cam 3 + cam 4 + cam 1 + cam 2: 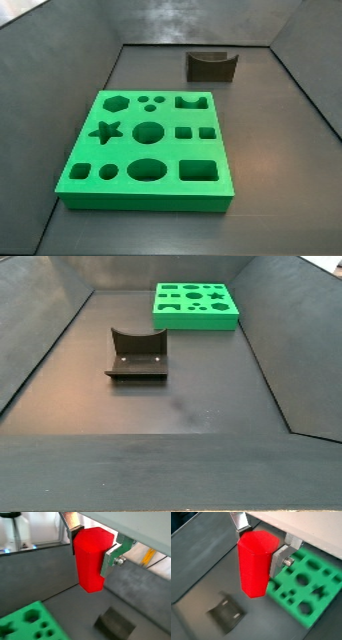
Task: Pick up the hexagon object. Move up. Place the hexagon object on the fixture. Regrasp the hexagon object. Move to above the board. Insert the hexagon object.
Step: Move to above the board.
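While carried: hand (93, 554) pinches red bar (89, 559) upright, above counter (174, 406).
Below: bracket (226, 612), green board (308, 589).
Next, likely: descend squarely, seat bar in board's hexagonal hole.

Hexagon object (89, 558) – smooth plastic; tool (93, 544) above floor – shiny metal; board (148, 147) matt.

Both wrist views look down close past the gripper (93, 549). Both side views sit high at opposite desk ends, sharing board (150, 140) and fixture (138, 354).
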You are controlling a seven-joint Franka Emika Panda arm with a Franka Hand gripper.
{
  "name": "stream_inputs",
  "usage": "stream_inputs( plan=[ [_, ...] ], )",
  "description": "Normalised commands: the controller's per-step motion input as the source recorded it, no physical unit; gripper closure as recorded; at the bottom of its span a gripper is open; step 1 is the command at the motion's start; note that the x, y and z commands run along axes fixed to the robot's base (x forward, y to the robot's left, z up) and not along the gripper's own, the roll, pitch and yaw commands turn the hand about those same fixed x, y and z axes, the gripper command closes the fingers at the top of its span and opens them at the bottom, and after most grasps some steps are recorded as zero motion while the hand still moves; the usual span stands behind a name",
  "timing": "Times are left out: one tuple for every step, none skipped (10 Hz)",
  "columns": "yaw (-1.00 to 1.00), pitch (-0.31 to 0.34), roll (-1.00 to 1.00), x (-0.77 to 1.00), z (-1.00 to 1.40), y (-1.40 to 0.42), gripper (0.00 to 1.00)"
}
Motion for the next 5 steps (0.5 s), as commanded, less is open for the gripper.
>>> stream_inputs(
  plan=[
    [-0.11,-0.015,-1.00,-0.39,0.05,-1.00,1.00],
    [-0.09,-0.040,-0.90,-0.31,0.04,-0.68,1.00],
    [-0.04,-0.058,-0.60,-0.19,0.01,-0.27,1.00],
    [-0.03,-0.062,-0.49,-0.15,0.01,-0.17,1.00],
    [-0.02,-0.066,-0.30,-0.11,0.01,-0.08,1.00]
  ],
)
